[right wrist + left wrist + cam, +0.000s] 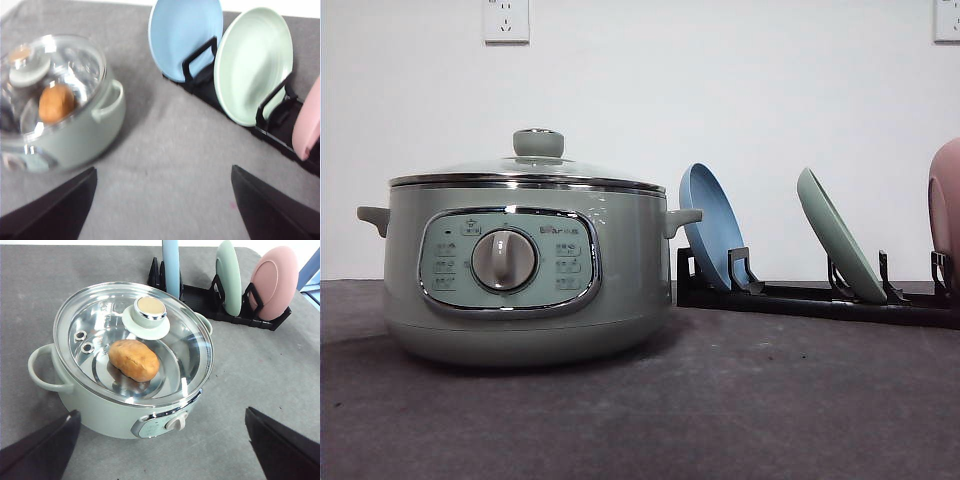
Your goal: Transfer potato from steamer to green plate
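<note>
The sage-green steamer [520, 270] stands on the grey table at the left, its glass lid [135, 340] closed. Through the lid the orange-brown potato [134, 360] lies inside the pot, also seen as the potato [56, 102] from the right wrist. The green plate [840, 235] stands on edge in a black rack, between a blue plate and a pink dish; it faces the right wrist camera as the green plate [252, 65]. My left gripper [160, 450] hovers open above the steamer's front. My right gripper [162, 210] hangs open over bare table between the steamer [55, 105] and the rack.
The black dish rack [810, 295] runs along the back right, holding the blue plate [712, 225] and the pink dish [945, 215]. The steamer's side handles [42, 370] stick out. A white wall stands close behind.
</note>
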Robot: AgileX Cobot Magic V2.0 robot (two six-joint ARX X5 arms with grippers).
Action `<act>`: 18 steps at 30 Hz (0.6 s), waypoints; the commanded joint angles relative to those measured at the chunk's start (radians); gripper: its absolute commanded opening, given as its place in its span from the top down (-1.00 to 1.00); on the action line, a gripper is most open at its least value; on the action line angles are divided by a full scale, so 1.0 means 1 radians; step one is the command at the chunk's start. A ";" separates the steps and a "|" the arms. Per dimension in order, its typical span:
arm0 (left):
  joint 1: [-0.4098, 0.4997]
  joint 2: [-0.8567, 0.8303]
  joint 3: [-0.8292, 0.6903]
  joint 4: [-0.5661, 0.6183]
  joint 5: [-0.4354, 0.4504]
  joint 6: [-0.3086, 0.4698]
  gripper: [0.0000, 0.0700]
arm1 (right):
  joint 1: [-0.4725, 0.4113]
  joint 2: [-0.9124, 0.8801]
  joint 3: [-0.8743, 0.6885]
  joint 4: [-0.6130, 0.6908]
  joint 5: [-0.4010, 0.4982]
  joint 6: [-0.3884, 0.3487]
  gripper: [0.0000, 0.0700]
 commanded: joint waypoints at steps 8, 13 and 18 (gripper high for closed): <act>-0.001 0.005 0.024 0.008 0.007 0.005 -0.92 | 0.004 0.271 0.225 0.032 -0.002 0.034 -0.55; -0.001 0.005 0.024 0.008 0.007 0.005 -0.92 | 0.004 0.451 0.364 0.048 0.006 0.034 -0.54; -0.001 0.005 0.024 0.008 0.007 0.005 -0.92 | 0.004 0.619 0.484 0.056 0.006 0.034 -0.54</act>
